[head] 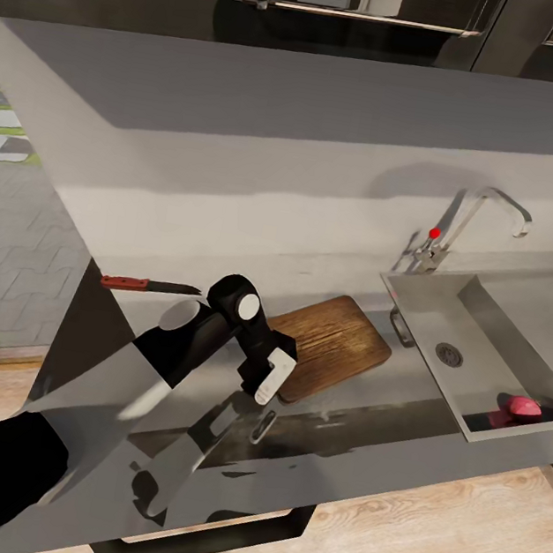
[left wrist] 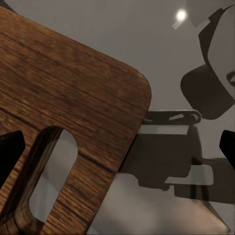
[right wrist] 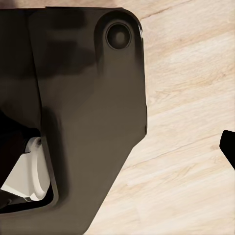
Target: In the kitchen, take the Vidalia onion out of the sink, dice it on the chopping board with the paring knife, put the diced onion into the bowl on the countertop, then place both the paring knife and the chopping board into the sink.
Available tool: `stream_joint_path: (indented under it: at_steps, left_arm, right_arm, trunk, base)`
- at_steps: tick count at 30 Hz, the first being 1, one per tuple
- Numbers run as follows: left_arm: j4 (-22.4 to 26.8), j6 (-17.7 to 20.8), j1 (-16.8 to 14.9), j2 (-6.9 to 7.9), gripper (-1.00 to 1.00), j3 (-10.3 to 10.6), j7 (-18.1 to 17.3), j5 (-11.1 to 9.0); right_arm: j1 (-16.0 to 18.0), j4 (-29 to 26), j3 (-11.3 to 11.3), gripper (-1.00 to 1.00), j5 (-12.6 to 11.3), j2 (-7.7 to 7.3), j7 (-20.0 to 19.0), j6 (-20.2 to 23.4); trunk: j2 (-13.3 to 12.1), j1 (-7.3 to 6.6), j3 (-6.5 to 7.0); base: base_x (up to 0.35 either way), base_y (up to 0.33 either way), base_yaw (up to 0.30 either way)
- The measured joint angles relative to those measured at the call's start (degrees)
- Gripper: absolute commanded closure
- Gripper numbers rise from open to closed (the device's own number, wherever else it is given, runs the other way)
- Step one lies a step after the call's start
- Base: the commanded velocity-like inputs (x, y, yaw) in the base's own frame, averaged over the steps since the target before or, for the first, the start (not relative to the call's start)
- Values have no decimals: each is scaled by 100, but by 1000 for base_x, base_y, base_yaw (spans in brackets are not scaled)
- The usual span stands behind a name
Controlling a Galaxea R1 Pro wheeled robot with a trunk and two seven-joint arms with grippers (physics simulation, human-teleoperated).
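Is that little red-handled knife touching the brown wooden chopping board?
Apart. In the head view, the red-handled paring knife lies left of the wooden board, with bare grey countertop and the robot's arm between them.

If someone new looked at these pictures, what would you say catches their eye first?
Probably the left end effector, hanging at the near end of the brown chopping board on the grey countertop; the left wrist view looks right onto the board's slot handle. Next, the pinkish Vidalia onion at the near edge of the steel sink on the right. Then the red-handled paring knife, lying left of the board.
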State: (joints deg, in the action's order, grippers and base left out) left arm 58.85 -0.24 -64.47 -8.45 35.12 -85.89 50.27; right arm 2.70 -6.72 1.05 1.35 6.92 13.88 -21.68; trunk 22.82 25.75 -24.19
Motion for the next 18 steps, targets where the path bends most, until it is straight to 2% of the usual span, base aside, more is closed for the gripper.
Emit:
stream_joint_path:
  at_steps: [18]
  left_arm:
    - [1, -3, 0, 39, -100, 0, 0, 1]
  right_arm:
    - [0, 0, -1, -100, 0, 0, -1, -2]
  trunk:
    - [0, 0, 0]
  base:
    - [-19, 0, 0]
